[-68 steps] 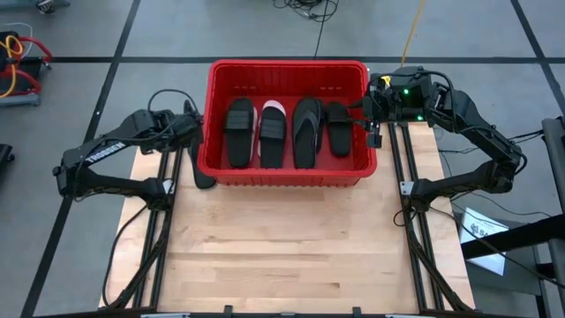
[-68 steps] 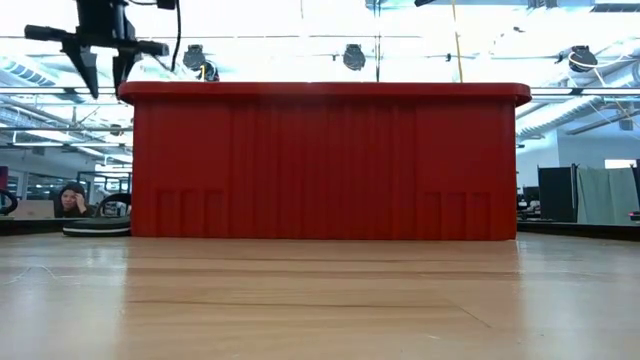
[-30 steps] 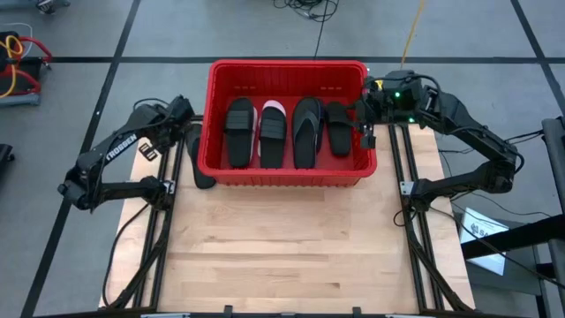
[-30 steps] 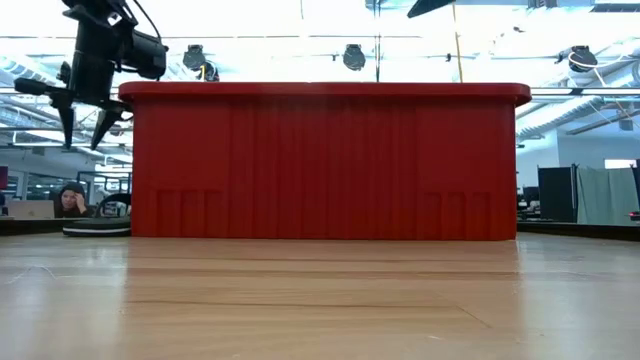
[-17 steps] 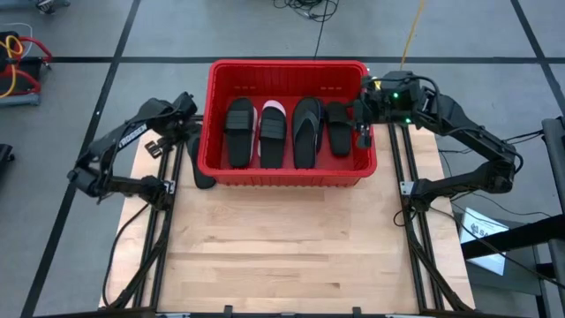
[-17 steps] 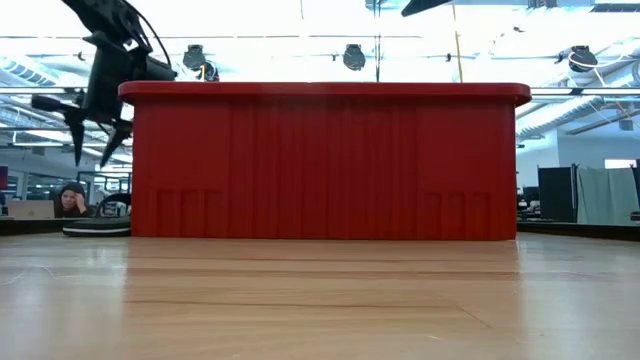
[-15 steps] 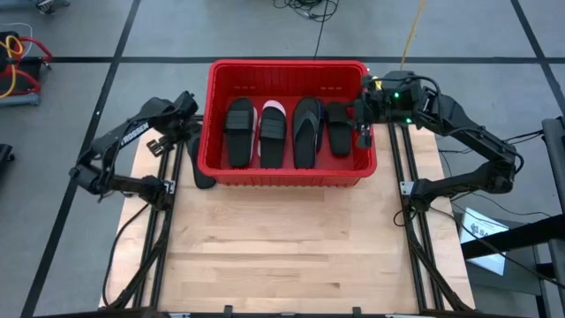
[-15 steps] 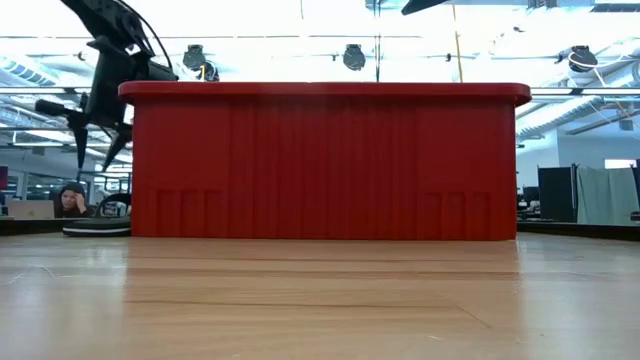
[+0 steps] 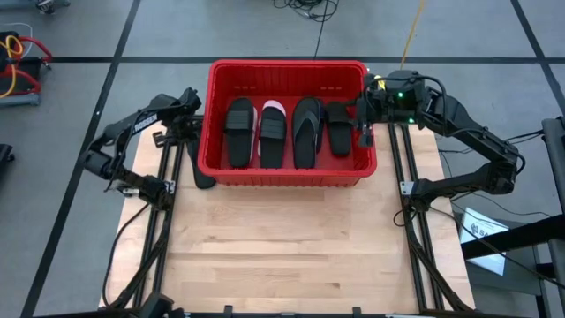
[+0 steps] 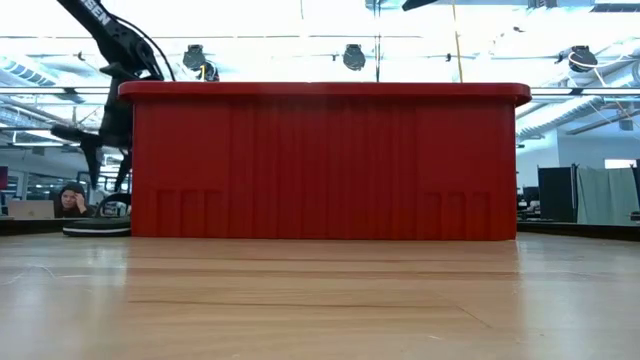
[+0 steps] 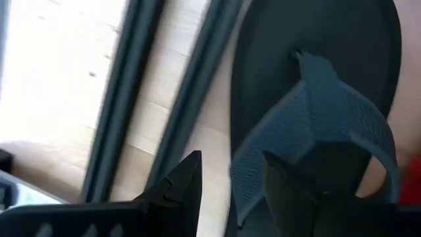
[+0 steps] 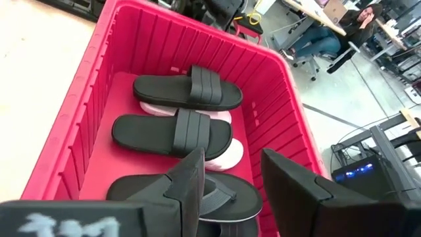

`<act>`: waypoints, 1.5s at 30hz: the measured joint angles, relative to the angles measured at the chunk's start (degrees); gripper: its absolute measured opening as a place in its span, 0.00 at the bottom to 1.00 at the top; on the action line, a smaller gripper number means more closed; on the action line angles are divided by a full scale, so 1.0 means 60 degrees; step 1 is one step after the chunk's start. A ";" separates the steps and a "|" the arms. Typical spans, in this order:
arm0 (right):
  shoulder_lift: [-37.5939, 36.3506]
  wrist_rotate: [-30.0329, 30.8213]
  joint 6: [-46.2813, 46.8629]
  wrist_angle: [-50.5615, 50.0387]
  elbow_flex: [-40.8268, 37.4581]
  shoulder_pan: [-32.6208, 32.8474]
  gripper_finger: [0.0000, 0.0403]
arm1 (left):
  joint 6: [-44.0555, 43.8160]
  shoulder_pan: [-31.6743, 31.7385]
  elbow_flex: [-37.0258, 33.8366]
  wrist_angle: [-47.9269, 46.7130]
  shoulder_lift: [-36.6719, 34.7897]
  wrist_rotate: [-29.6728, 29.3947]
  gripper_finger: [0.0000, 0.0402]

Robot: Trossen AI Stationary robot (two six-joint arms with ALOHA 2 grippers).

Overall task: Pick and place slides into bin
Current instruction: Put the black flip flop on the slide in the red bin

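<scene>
Flip-flop point(image 11: 316, 112) lies just left of the red bin point(image 9: 289, 172), left-centre of the overhead frame. Left gripper point(image 11: 227, 178), fingers apart, should straddle one strap arm squarely before closing; right gripper point(image 12: 230, 174) waits open over the bin.

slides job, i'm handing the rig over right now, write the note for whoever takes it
Left claw: open, empty, low over the black flip-flop on the table beside the bin's left wall.
Right claw: open, empty, above the bin's right end.
Done: four slides lie side by side on top of others in the bin.
Left: grip that flip-flop and drop it in; no other loose slide shows.
</scene>
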 joint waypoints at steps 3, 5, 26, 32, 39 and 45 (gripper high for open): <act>0.0000 0.0000 -0.0004 0.0113 0.0000 0.0000 0.35 | 0.0304 0.0000 0.0000 0.0208 0.0176 0.0388 0.37; 0.0000 0.0000 0.0003 0.0155 0.0000 0.0000 0.35 | 0.0328 0.0000 0.0000 0.0406 0.0258 0.0674 0.37; 0.0004 0.0004 0.0007 0.0726 0.0000 0.0000 0.35 | 0.1331 -0.0015 0.0000 0.0826 0.0303 0.1427 0.37; 0.0007 0.0004 0.0011 0.0841 0.0000 -0.0001 0.35 | 0.1492 -0.0153 0.0000 0.1001 0.0303 0.1901 0.37; 0.0007 0.0004 0.0015 0.0859 0.0000 0.0000 0.35 | 0.1257 -0.0451 -0.0066 0.1112 0.0295 0.1216 0.37; 0.0007 0.0000 0.0015 0.0964 0.0000 -0.0001 0.35 | 0.1192 -0.0617 -0.0516 0.1193 0.0286 0.0281 0.37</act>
